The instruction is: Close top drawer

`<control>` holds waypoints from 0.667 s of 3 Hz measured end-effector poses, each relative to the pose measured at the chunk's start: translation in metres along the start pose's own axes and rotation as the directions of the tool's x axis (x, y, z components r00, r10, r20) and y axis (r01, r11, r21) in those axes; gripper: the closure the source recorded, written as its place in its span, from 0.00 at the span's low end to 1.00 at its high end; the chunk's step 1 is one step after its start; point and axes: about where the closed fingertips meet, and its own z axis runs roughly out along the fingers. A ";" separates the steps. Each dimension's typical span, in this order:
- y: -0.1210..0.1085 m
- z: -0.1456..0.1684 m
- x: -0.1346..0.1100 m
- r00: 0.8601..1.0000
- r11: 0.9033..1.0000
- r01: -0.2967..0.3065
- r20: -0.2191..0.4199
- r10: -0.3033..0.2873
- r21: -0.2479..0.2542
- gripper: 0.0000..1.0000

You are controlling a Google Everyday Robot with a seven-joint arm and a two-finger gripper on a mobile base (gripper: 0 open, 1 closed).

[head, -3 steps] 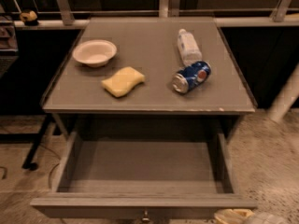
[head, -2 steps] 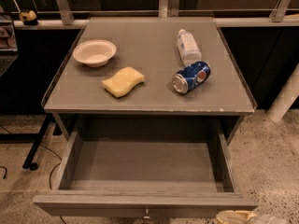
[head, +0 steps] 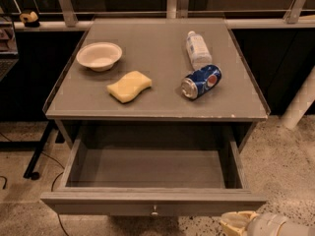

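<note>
The top drawer (head: 152,200) is pulled far out of the grey table (head: 157,102). Its shallow grey box interior (head: 147,168) holds nothing. A small round metal knob (head: 154,211) sits at the middle of its flat front panel. My gripper (head: 237,224) shows at the bottom right edge, pale yellow at the tip with a white wrist behind. It is just below and to the right of the drawer front's right end.
On the tabletop lie a white bowl (head: 99,56), a yellow sponge (head: 129,86), a blue soda can (head: 201,82) on its side and a clear plastic bottle (head: 197,48) lying down. A black stand base with cables (head: 37,161) is on the floor at left. A white post (head: 301,102) stands at right.
The drawer has moved in slightly, so the drawer front sits a little higher in frame. The drawer stays open. The gripper stays at the bottom right.
</note>
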 end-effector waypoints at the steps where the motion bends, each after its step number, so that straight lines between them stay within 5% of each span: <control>1: -0.002 0.034 -0.040 0.996 0.994 0.092 0.023 -0.090 -0.065 1.00; 2: -0.002 0.034 -0.040 0.996 0.994 0.092 0.023 -0.090 -0.065 1.00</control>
